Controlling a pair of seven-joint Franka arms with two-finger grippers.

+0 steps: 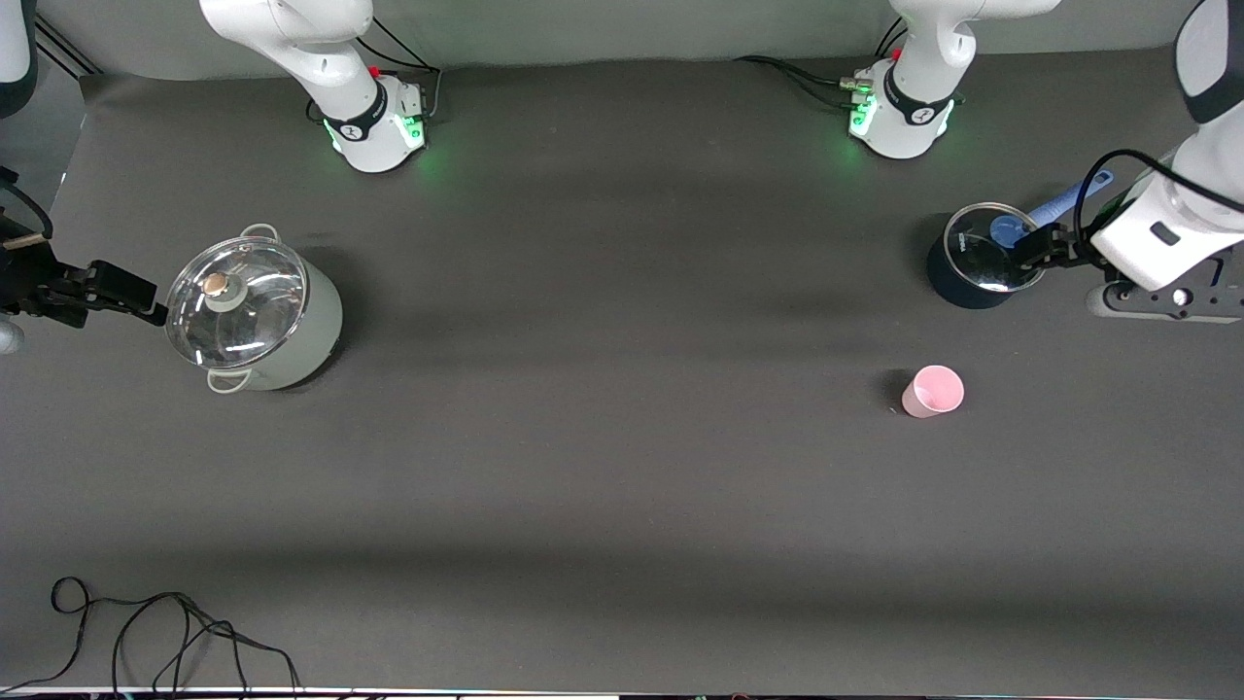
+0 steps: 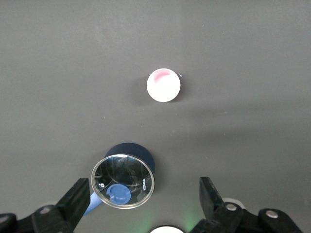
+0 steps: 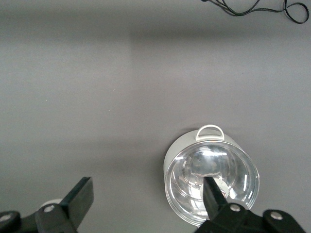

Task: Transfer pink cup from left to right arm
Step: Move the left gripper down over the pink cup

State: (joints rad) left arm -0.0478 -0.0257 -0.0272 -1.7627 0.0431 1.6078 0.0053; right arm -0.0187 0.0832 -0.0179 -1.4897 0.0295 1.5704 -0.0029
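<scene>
— Where do we find the pink cup (image 1: 933,391)?

— We see it standing upright on the dark table (image 1: 622,486), mouth up, toward the left arm's end, well in from every edge. Nothing touches it. It sits nearer to the front camera than the dark blue pot (image 1: 975,259), which has a glass lid and a blue handle.

— And the left gripper (image 1: 1038,248)?

— We find it up in the air at the left arm's end of the table, over the rim of the dark blue pot. In the left wrist view its fingers (image 2: 73,201) are spread wide with nothing between them, the cup (image 2: 164,85) well apart from them.

— What of the right gripper (image 1: 131,297)?

— We see it hanging at the right arm's end of the table, at the edge of the pale green pot (image 1: 258,311) and its glass lid (image 1: 235,301). Its fingers (image 3: 80,196) are spread too and pinch nothing; one fingertip shows over the lid in the right wrist view

— Anything else?

— A black cable (image 1: 146,632) lies at the corner nearest the camera, at the right arm's end
</scene>
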